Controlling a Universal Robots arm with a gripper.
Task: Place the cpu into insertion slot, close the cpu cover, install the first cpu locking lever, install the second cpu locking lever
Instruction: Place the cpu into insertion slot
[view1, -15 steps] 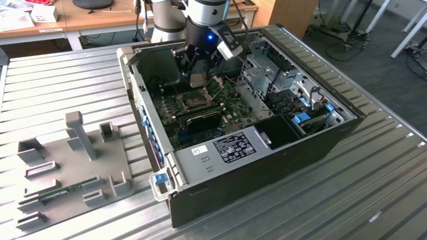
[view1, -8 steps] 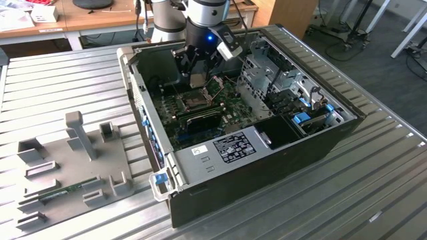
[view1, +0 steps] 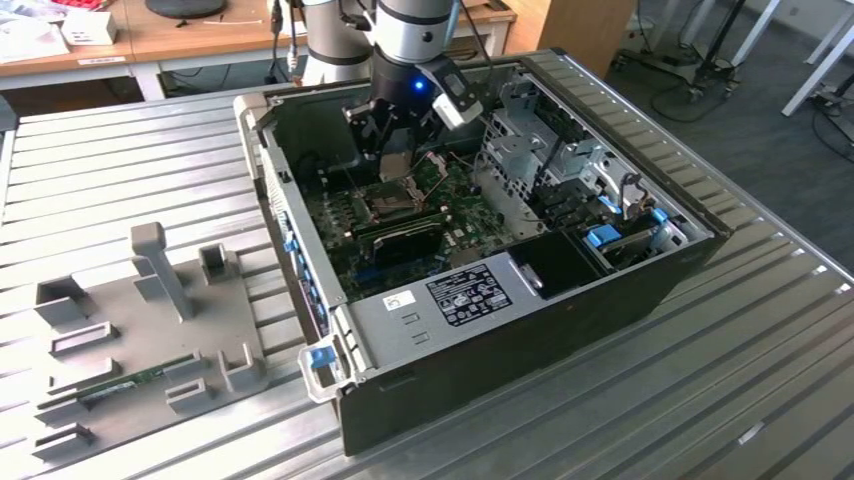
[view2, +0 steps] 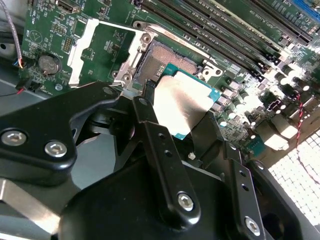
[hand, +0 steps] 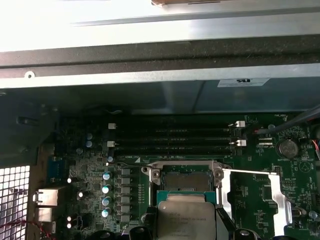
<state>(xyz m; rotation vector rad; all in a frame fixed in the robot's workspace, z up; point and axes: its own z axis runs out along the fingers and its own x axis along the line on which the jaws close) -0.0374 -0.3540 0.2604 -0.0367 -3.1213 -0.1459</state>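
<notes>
cpu (view2: 186, 102) in claw (view2: 181, 109), near insertion slot (view2: 172, 57)

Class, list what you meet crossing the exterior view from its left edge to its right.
Grey holder plate → blue latch on the case corner → chip held in the jaws → blue drive tab.

We see a ribbed, silvery metal table (view1: 747, 330), its grooves running across the top. An open desktop computer case (view1: 534, 335) lies on its side on it, toward the exterior view's right. Just beside the case, on the exterior view's left, rests a flat grey fixture plate (view1: 127, 335) with upright blocks.
</notes>
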